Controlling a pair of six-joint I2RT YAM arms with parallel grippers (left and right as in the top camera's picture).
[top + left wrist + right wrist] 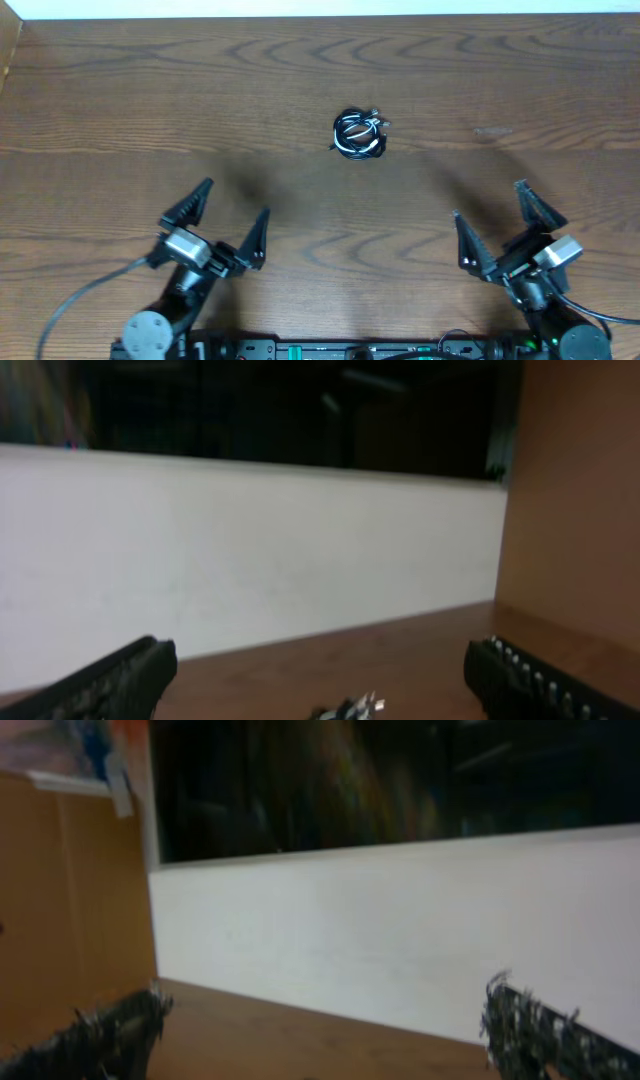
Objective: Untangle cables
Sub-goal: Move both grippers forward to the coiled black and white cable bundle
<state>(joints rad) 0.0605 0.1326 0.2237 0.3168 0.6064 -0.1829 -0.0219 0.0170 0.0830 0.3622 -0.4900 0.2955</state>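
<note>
Two black two-finger tools hang high over the near edge of the brown wood-grain counter (120,100), both spread wide and empty. Your left tool (237,197) has its jaws fully apart with nothing between them, tips angled toward the middle of the counter. Your right tool (488,200) is the same: jaws fully apart, gripping nothing, tips angled inward from the other side. Neither touches the task's thing.

The thin black and white cables (359,134) lie bunched in one small tight ball on the counter. The ball is about centre, farther out than both tools and well apart from each. The cords loop over one another, and you cannot count separate cords from overhead. Small pale plug ends (378,122) poke out at the ball's far right side.

In the left wrist view the black ribbed fingers (105,682) fill the bottom corners. Only the top of the ball shows at the bottom edge, between them, with a silvery plug tip. Behind it you see the counter, a plain white wall (250,550) and a brown panel (580,500) on the right.

The right wrist view is blurred. It shows fingers (100,1035) at the bottom corners, the white wall and a brown board (70,890) on the left.
</note>
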